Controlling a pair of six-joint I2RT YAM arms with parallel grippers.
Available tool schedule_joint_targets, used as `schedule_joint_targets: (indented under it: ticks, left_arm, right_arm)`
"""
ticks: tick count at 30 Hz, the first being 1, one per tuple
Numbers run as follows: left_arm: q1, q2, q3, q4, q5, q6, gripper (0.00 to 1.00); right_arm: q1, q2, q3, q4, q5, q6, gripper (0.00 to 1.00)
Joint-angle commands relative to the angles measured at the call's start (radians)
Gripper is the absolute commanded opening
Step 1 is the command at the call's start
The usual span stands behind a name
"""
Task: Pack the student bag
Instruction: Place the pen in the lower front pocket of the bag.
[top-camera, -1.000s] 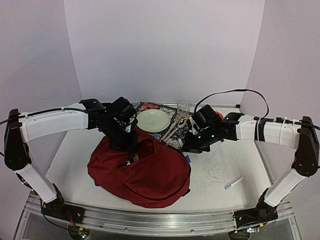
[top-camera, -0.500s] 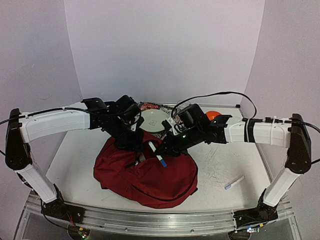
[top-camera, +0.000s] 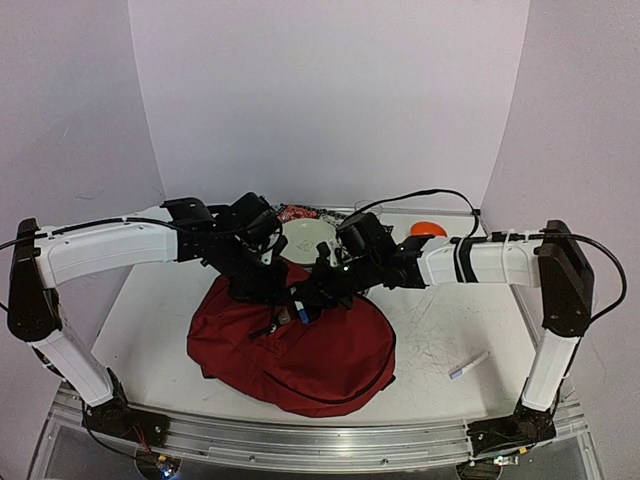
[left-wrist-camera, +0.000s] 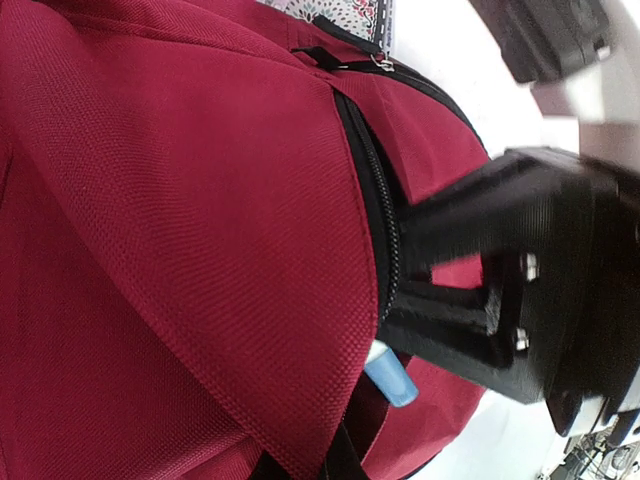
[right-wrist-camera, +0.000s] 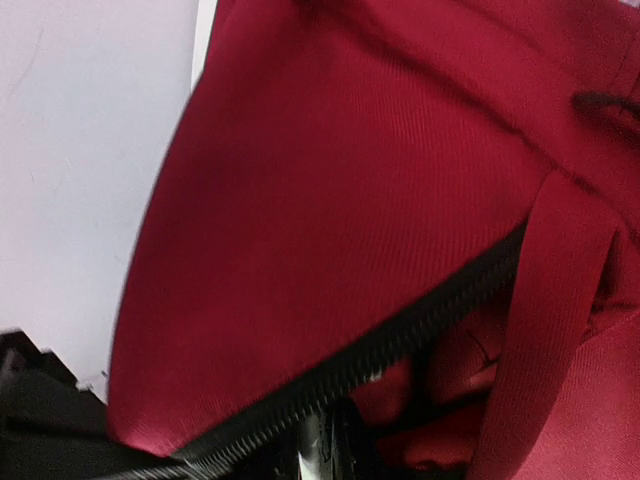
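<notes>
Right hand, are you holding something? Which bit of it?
The right hand appears to hold a pen by its barrel, blue end poking out at the student bag's zipper opening.

A large, soft dark-red fabric backpack (top-camera: 300, 350) lies slumped and rounded on the white bench (top-camera: 440, 330), towards its near middle. Its black zipper (left-wrist-camera: 375, 200) is undone along the top, the opening gaping, one fabric lip raised.

The surface (top-camera: 445, 325) is carrying one student bag (top-camera: 310, 355), two markers (one loose marker (top-camera: 468, 366), one blue-capped marker (top-camera: 297, 314) sticking from the bag's mouth), one pale green plate (top-camera: 303, 238), one orange item (top-camera: 427, 228), one clear drinking glass and one patterned cloth mat.
</notes>
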Motion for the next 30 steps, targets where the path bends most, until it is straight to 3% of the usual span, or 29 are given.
schedule_joint_targets:
  ticks: [1,12,21,30]
  left_arm:
    - [-0.014,-0.06,-0.001,0.067,0.009,-0.018,0.0]
    - [-0.016,-0.07,-0.015,0.091,0.02,-0.027,0.0]
    - [-0.014,-0.076,-0.035,0.099,-0.007,-0.022,0.0]
    - [0.012,-0.086,-0.072,0.097,-0.057,-0.009,0.0]
  right_arm:
    - [0.003,0.027,0.043,0.088,0.101,0.114,0.0]
    - [0.07,0.139,0.103,0.217,0.224,0.248,0.01]
    - [0.082,0.156,0.117,0.227,0.201,0.206,0.35]
    - [0.082,0.047,0.08,0.079,0.216,0.048,0.4]
